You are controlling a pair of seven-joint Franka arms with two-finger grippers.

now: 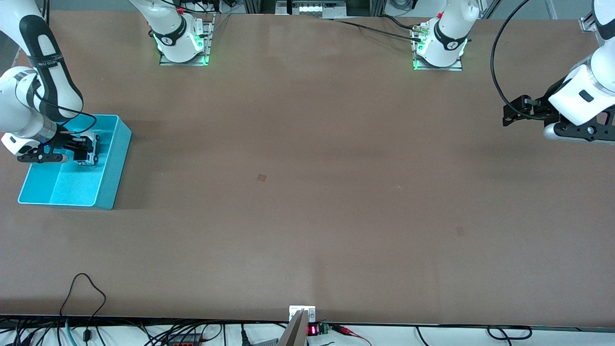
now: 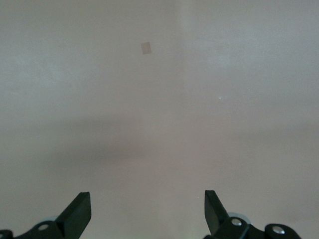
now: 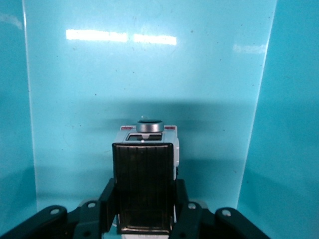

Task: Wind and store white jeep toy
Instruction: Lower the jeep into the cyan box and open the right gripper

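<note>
At the desk's edge toward the right arm's end you see the cyan bin (image 1: 108,178). Over its inside hangs your right gripper (image 1: 85,154), its fingers clamped together on the white jeep toy (image 3: 145,164), which it holds above the bin's floor; the black roof panel faces the wrist camera. At the desk's edge toward the left arm's end, your left gripper (image 2: 148,211) waits over bare desk (image 1: 307,192), its fingers (image 2: 79,211) spread wide apart with nothing between them.
</note>
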